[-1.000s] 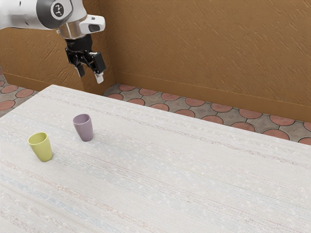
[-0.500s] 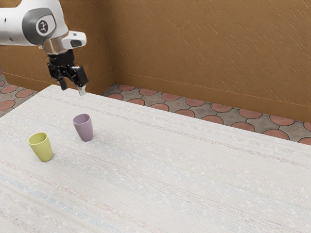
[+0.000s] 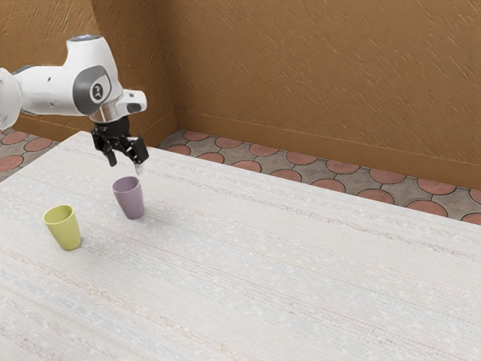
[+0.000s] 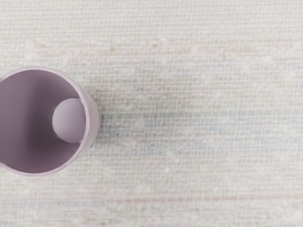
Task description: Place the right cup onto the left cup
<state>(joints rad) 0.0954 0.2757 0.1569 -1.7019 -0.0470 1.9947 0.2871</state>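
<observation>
- Pointing downward, the black two-finger gripper (image 3: 125, 162) hangs above the table (image 3: 263, 263); its fingers stand well parted, with nothing held between them.
- Just below the fingertips, as seen in the exterior view, lies the mouth of the purple cup (image 3: 131, 199), the task's thing to be placed. It stands upright on the pale, streaked surface. The wrist view looks down into its round opening, where a paler disc marks the inner base.
- Above the gripper, the white arm (image 3: 52, 90) enters from the exterior view's left, runs nearly level, then bends downward at a grey-collared joint.
- On that joint, a dark round emblem (image 3: 97, 92) bears a light mark, too small to read.
- Farther from the gripper, the yellow-green cup (image 3: 66, 232) stands upright and empty-handed of any stack, apart from the purple cup, toward the exterior view's left.
- Beyond the table, round reddish tiles pattern the floor (image 3: 263, 149).
- Farthest, a textured ochre-brown wall (image 3: 316, 68) closes the scene.
</observation>
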